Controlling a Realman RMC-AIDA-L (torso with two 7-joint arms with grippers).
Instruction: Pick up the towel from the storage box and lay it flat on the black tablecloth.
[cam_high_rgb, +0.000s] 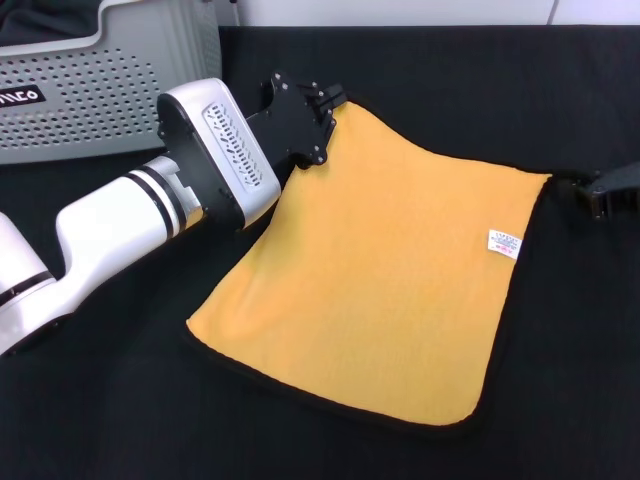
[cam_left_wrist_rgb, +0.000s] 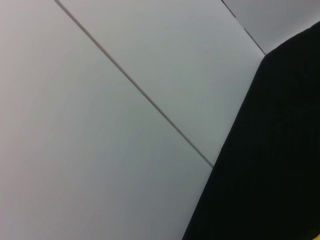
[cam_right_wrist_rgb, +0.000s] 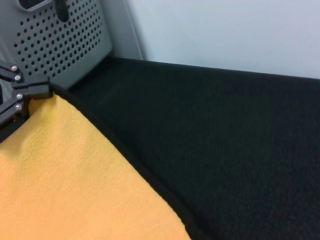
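The yellow-orange towel (cam_high_rgb: 380, 260) with black trim lies spread on the black tablecloth (cam_high_rgb: 450, 80), its white tag (cam_high_rgb: 505, 243) facing up near the right edge. My left gripper (cam_high_rgb: 332, 100) is at the towel's far left corner, raised over the cloth and shut on that corner. It also shows in the right wrist view, where the left gripper (cam_right_wrist_rgb: 30, 97) meets the towel (cam_right_wrist_rgb: 60, 175) at its trimmed corner. My right gripper (cam_high_rgb: 585, 192) sits at the towel's far right corner, dark against the cloth. The grey perforated storage box (cam_high_rgb: 90, 90) stands at the far left.
A pale wall (cam_left_wrist_rgb: 100, 125) runs behind the table, right at the tablecloth's (cam_left_wrist_rgb: 270, 165) far edge. The storage box (cam_right_wrist_rgb: 65, 40) stands close behind the left gripper. Bare tablecloth (cam_right_wrist_rgb: 225, 140) stretches beyond the towel's far edge and in front of its near edge.
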